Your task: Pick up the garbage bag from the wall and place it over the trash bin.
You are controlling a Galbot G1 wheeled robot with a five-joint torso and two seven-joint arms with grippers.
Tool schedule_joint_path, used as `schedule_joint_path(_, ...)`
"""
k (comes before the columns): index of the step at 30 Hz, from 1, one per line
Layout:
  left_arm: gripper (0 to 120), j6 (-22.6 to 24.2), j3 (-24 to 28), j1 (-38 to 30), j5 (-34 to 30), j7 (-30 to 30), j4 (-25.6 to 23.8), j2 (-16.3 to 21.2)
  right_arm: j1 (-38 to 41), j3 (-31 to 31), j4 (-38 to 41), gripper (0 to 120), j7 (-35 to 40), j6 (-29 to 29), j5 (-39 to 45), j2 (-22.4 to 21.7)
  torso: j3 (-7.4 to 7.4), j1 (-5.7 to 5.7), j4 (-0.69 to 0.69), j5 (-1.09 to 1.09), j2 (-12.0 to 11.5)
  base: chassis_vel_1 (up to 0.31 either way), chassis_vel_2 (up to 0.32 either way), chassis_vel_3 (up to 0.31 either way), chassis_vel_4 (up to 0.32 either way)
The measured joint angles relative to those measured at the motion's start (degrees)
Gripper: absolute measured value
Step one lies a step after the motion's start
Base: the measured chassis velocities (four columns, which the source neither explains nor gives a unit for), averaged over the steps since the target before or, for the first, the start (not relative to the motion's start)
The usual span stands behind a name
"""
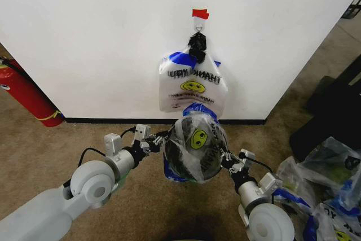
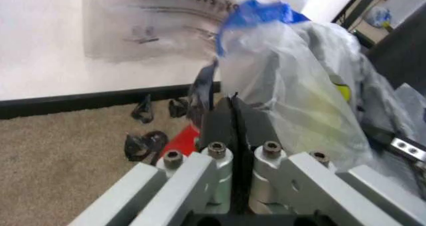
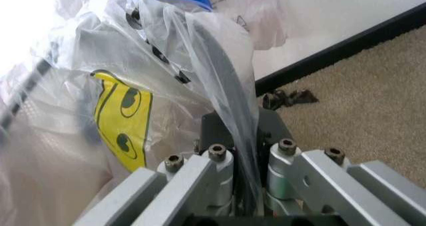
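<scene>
Garbage bag (image 1: 196,146) over trash bin (image 2: 179,141)

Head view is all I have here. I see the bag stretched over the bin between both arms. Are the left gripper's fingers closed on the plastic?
Observer: Yes. In the left wrist view the left gripper is shut, its fingers pressed together on the edge of the garbage bag.
Operator: And the right one?
Observer: The right gripper is also shut, with a fold of the bag running down between its fingers.
Operator: Is anything lying on the floor by the wall?
Observer: Small black scraps lie on the carpet beside the baseboard.
</scene>
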Motion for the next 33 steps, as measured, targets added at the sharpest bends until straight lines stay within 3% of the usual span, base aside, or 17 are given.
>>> schedule_joint_path(20, 0, -0.5, -1.4, 0.1, -2.3, -2.7, -0.9, -0.1, 0.0, 0.7, 0.0, 0, 0.4, -0.2, 0.1, 0.3, 0.00, 0.00, -0.01, -0.01, 0.0, 0.000, 0.000, 0.000, 0.000)
schedule_joint_path(22, 13, -0.2, -2.0, 0.9, -1.7, -3.2, -2.7, 0.3, -0.1, 0.7, -0.1, 0, 0.6, -0.2, 0.2, 0.5, 0.00, 0.00, -0.02, -0.01, 0.0, 0.000, 0.000, 0.000, 0.000)
schedule_joint_path(24, 16, 0.0, -2.1, 1.3, -1.2, -3.3, -3.4, 0.4, -0.1, 0.7, -0.1, 0, 0.7, -0.2, 0.2, 0.6, 0.00, 0.00, -0.02, -0.01, 0.0, 0.000, 0.000, 0.000, 0.000)
schedule_joint_path(27, 32, 1.8, -2.2, 3.0, 1.0, -3.8, -6.0, 0.9, 0.1, 0.7, -0.3, 0, 0.9, -0.2, 0.2, 0.8, 0.00, 0.00, -0.01, -0.01, 0.0, 0.000, 0.000, 0.000, 0.000)
schedule_joint_path(33, 52, 5.3, -0.3, 4.1, 6.7, -5.3, -7.7, 0.7, 0.0, 0.7, -0.2, 0, 1.1, -0.2, 0.1, 0.9, 0.00, 0.00, -0.01, -0.02, 0.0, 0.000, 0.000, 0.000, 0.000)
